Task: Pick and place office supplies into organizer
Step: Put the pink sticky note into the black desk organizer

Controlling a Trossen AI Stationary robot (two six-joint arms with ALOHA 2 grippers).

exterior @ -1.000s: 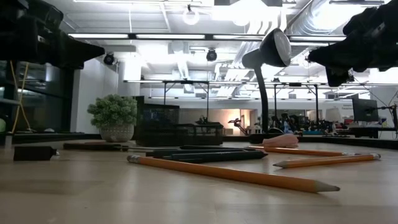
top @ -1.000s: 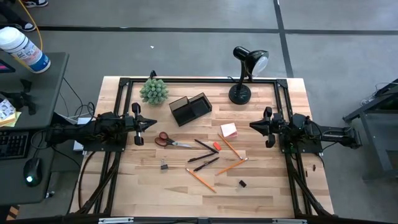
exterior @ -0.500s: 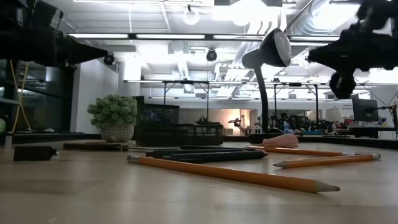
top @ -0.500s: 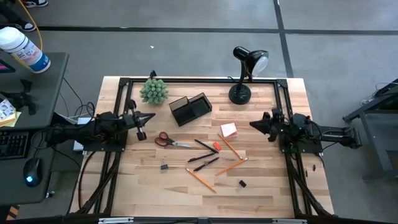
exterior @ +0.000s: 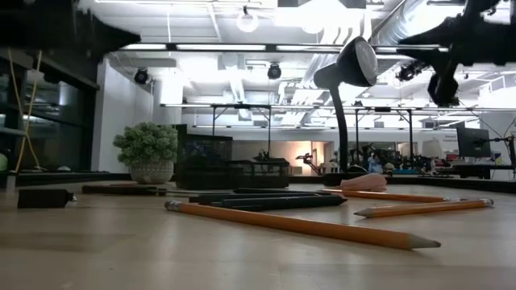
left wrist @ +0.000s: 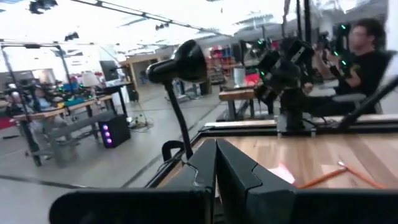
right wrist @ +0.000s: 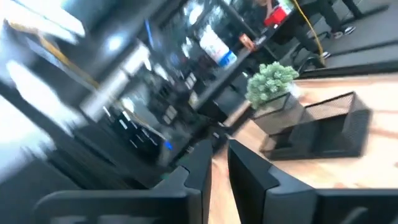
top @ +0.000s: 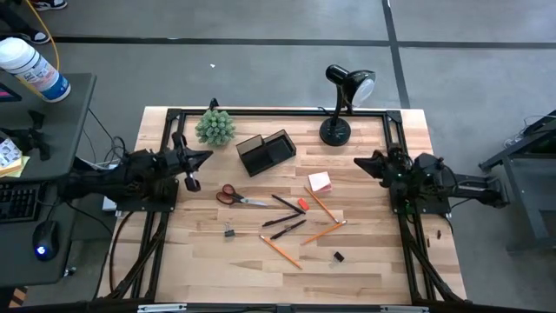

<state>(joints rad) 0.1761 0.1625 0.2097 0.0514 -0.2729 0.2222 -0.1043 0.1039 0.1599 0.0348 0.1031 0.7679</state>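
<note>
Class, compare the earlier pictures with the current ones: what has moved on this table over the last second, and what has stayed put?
Both arms moved; nothing was picked up or released. The left gripper swung up and toward the far edge, near the plant. The right gripper did likewise, its fingers parting slightly. The scissors, pencils, pens, sticky-note pad and organizer lie unchanged.

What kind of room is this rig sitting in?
Probably a robotics lab or open workshop: exposed ceiling ducts, rows of workbenches behind the table, and a person seated at a station beyond the other arm.
</note>
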